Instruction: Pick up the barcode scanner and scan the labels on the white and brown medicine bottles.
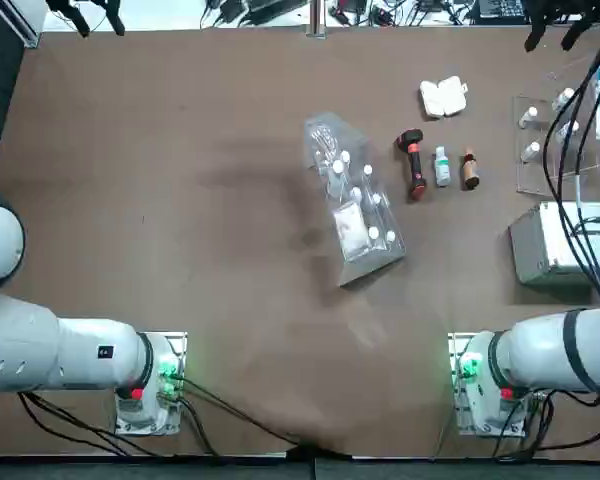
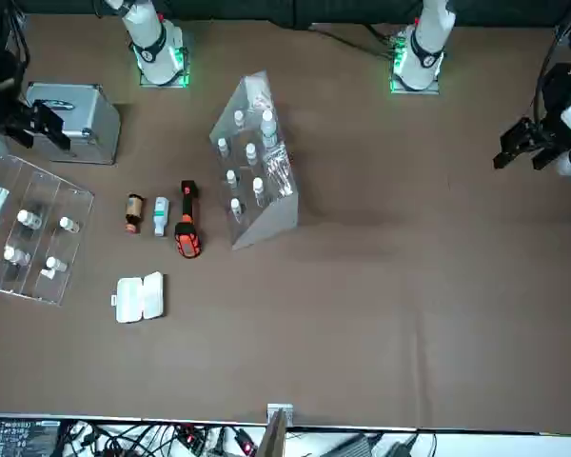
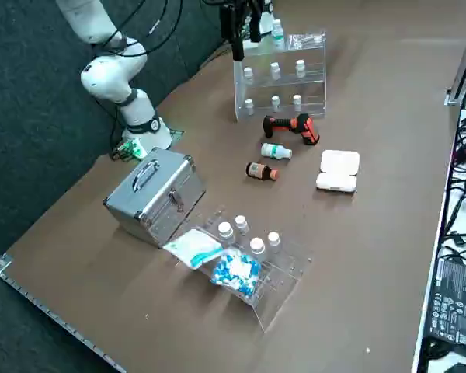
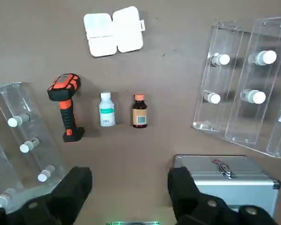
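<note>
The barcode scanner [image 1: 414, 165] lies on the bench [image 1: 230, 350], right of its middle and toward the far edge, between the clear rack [image 1: 365, 220] and the white bottle [image 1: 442, 167]. The brown bottle [image 1: 470, 169] is just beyond that, on the robot's right. The right end effector [image 4: 131, 176] is raised above the bench's right side, its two fingers spread with nothing between them. Judging by the wrist view, the scanner sits to the robot's left of that gap and farther toward the far edge, so the reach should go left and outward, then down. Its long axis runs roughly from near edge to far edge, head away, handle toward the robot. The fingers would best close across the handle from either side, taking care not to knock the white bottle beside it.
</note>
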Available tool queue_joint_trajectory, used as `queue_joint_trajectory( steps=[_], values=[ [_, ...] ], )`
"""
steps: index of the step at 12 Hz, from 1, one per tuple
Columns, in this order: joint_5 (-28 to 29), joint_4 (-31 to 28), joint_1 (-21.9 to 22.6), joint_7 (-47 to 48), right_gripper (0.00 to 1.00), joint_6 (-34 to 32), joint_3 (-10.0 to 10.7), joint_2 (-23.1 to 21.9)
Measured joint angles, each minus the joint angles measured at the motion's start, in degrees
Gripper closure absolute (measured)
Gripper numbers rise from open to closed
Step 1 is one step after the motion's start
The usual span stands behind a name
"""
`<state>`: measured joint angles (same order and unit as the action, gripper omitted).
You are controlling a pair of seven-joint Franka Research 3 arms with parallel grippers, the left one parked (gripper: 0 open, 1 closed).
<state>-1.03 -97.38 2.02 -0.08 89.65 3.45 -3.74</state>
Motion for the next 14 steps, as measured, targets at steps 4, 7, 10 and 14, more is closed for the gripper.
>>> queue_joint_trajectory(
  steps=[4, 7, 10, 14],
  values=[
    [0.0, 0.1, 0.6, 0.0, 0.00, 0.9, -0.9, 1.0],
    [0.4, 0.5, 2.1, 0.3, 0.00, 1.1, -1.5, 2.6],
    [4.4, 0.4, 3.5, 3.9, 0.00, 2.0, -1.7, 8.1],
    [5.8, -6.9, 8.0, 5.1, 0.00, 14.6, -1.9, 13.5]
  ],
)
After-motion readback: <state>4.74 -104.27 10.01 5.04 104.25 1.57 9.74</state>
